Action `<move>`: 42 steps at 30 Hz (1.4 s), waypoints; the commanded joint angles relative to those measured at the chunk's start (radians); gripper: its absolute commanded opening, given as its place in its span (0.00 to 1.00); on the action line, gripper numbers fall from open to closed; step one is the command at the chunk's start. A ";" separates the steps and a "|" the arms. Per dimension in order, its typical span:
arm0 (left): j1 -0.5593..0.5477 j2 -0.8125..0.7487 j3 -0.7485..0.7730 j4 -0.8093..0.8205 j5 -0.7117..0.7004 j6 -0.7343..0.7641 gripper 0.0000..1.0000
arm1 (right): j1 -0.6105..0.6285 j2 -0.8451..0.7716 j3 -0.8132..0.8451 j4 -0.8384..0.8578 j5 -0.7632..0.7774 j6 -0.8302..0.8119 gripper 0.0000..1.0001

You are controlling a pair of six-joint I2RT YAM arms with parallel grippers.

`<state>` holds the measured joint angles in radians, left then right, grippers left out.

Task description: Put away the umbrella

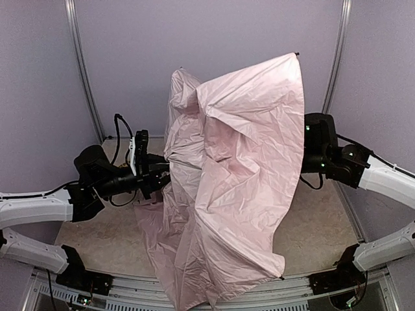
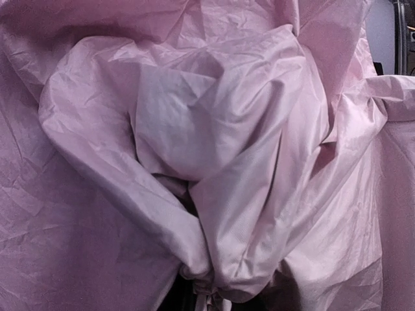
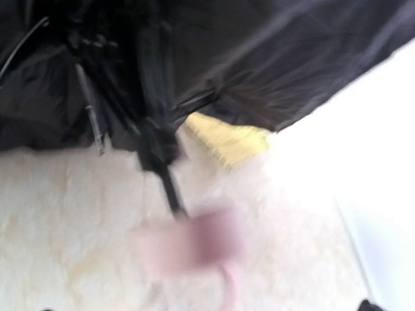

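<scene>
The umbrella (image 1: 233,188) stands half open mid-table, its pale pink canopy crumpled and hanging to the front edge. My left gripper (image 1: 154,175) is pressed into the canopy's left side. In the left wrist view pink fabric (image 2: 214,149) fills the frame and gathers to a pinched knot at the bottom centre, which hides the fingers. The right arm (image 1: 321,149) reaches behind the canopy, and its gripper is hidden from above. The right wrist view shows the black lining (image 3: 272,58), the thin shaft (image 3: 170,188) and the blurred pale handle (image 3: 188,249), which lies free between widely parted jaws.
A yellow woven tray (image 3: 233,139) peeks out from under the canopy's edge on the pale tabletop (image 3: 71,214). Lilac walls (image 1: 214,39) with metal posts enclose the back and both sides. The canopy covers most of the table's middle.
</scene>
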<state>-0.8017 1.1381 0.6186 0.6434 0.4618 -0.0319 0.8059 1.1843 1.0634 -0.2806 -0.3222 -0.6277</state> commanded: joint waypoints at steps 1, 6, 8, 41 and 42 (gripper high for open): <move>0.006 -0.090 0.002 0.186 0.172 -0.065 0.00 | -0.050 -0.074 -0.049 0.142 -0.216 0.079 1.00; -0.016 -0.124 0.018 0.203 0.255 -0.074 0.00 | -0.051 -0.107 -0.053 0.189 -0.372 0.114 1.00; -0.027 -0.129 0.027 0.167 0.247 -0.039 0.00 | -0.052 -0.101 -0.042 0.232 -0.455 0.180 1.00; -0.109 0.092 0.073 0.223 0.144 0.014 0.00 | 0.064 0.186 0.136 0.327 -0.594 0.490 0.05; -0.106 0.088 0.069 0.218 0.131 0.018 0.04 | 0.063 0.176 0.129 0.327 -0.571 0.486 0.00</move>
<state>-0.8795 1.1797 0.6632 0.9096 0.6094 -0.0208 0.8196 1.3708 1.1725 -0.0402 -0.9577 -0.1493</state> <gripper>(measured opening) 0.126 0.274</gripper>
